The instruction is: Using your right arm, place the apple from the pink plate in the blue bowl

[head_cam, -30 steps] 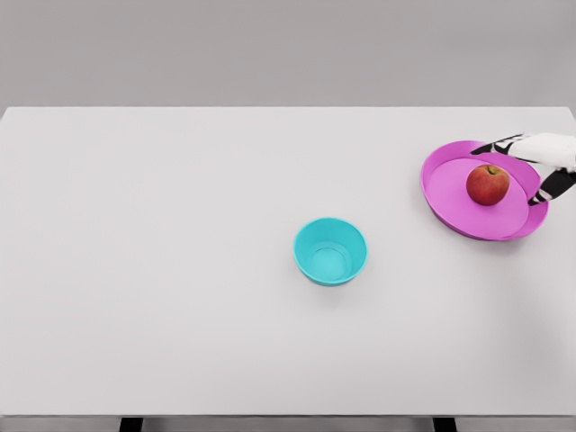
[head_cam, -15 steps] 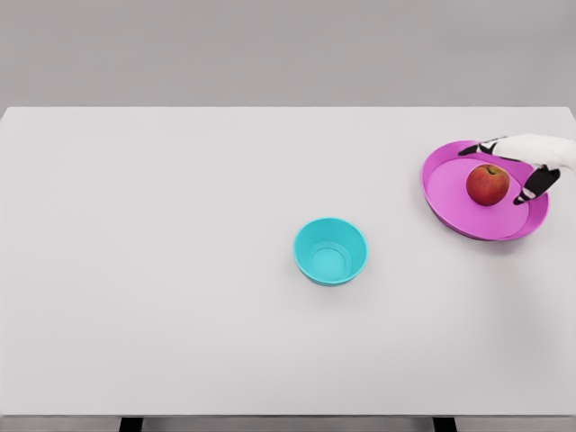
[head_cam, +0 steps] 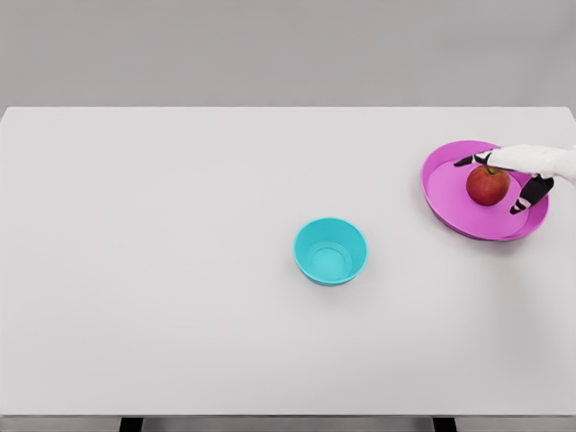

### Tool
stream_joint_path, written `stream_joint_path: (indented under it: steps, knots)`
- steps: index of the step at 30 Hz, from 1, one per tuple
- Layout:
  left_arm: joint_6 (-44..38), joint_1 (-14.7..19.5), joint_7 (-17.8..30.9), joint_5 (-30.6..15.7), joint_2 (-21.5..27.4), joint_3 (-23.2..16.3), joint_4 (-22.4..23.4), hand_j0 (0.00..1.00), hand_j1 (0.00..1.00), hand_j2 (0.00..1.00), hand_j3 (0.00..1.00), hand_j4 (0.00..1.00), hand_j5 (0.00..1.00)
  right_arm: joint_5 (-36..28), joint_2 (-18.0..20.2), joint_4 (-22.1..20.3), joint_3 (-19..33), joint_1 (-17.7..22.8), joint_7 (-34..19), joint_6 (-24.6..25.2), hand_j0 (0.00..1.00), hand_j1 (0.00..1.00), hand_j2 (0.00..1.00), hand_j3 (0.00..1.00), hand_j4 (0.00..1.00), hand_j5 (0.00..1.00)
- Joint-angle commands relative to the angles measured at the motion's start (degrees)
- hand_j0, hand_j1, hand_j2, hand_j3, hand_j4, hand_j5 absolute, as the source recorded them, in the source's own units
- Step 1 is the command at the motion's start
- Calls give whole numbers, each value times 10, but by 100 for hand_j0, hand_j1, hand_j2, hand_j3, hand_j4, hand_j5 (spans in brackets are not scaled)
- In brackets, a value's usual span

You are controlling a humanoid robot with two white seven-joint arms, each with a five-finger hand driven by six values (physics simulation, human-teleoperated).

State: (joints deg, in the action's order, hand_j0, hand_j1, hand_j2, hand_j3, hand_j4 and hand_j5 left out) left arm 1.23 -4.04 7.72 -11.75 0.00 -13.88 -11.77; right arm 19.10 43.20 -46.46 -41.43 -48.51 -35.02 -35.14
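The right hand (head_cam: 526, 171) has slid further over the pink plate (head_cam: 450, 193), fingers wide around the apple (head_cam: 487, 185), a grasp seemingly imminent, blue bowl (head_cam: 330, 251) waiting empty.

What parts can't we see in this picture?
- Head view: the right hand runs off the right edge, so its arm is cut off.
- Whether it touches the apple is too small to tell.
- Left arm: out of frame.
- Pink plate: the hand covers its far rim.

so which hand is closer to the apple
Right. The right hand reaches in from the right edge over the pink plate, fingers spread around the apple. The left hand is out of view.
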Motion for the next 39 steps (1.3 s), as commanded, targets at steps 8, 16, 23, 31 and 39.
stream_joint_path:
  steps: [8, 16, 23, 31, 39]
  knots:
    - [0, 0, 0, 0, 0, 0, 0, 100, 100, 100, 100, 100, 100, -3, -13, 21, -8, -11, 0, 1, 100, 100, 100, 100, 100, 100]
    - [0, 0, 0, 0, 0, 0, 0, 100, 100, 100, 100, 100, 100, -3, -14, 28, -14, -11, 0, 1, 85, 85, 85, 85, 85, 85]
    - [0, 0, 0, 0, 0, 0, 0, 100, 100, 100, 100, 100, 100, -3, -13, 26, -17, -11, 0, 1, 60, 60, 60, 60, 60, 60]
    - [0, 0, 0, 0, 0, 0, 0, 100, 100, 100, 100, 100, 100, -3, -13, 24, -17, -13, 0, 1, 56, 56, 56, 56, 56, 56]
    - [0, 0, 0, 0, 0, 0, 0, 100, 100, 100, 100, 100, 100, -4, -12, 17, -11, -15, 0, 1, 56, 56, 56, 56, 56, 56]
